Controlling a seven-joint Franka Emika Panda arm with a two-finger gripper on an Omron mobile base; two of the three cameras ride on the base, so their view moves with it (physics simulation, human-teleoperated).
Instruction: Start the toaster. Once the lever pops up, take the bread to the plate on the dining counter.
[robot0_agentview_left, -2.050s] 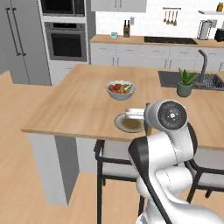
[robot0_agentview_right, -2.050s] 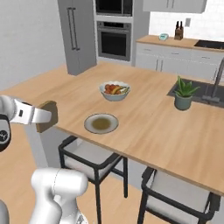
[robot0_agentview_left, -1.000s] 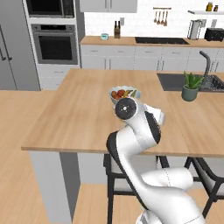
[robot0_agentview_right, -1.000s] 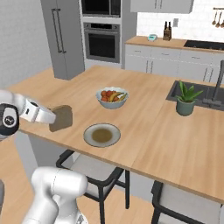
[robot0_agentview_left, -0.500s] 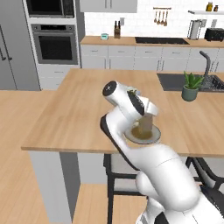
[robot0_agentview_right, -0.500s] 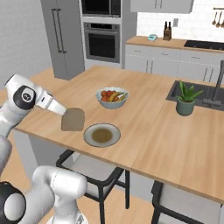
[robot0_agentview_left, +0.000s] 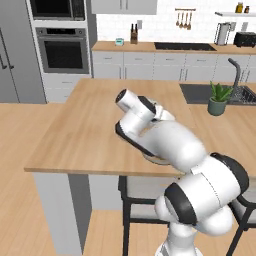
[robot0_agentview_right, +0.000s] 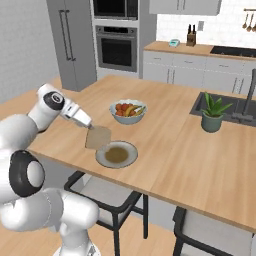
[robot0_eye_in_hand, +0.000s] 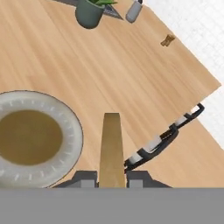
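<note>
1. Bread (robot0_agentview_right: 98, 137) hangs edge-up beside the plate (robot0_agentview_right: 131, 158), above the bench (robot0_agentview_right: 165, 130).
2. Jaws pinch its top edge.
3. I judge it light, stiff, crumbly; grip gently.

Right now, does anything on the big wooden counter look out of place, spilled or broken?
Nothing stands out. The hand holds the thin tan bread slice beside the round pale plate; the grey fruit bowl and potted plant stand upright.

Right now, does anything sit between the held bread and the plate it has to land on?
Nothing visible does. The gripper holds the bread just beside the plate; the fruit bowl stands farther back.
</note>
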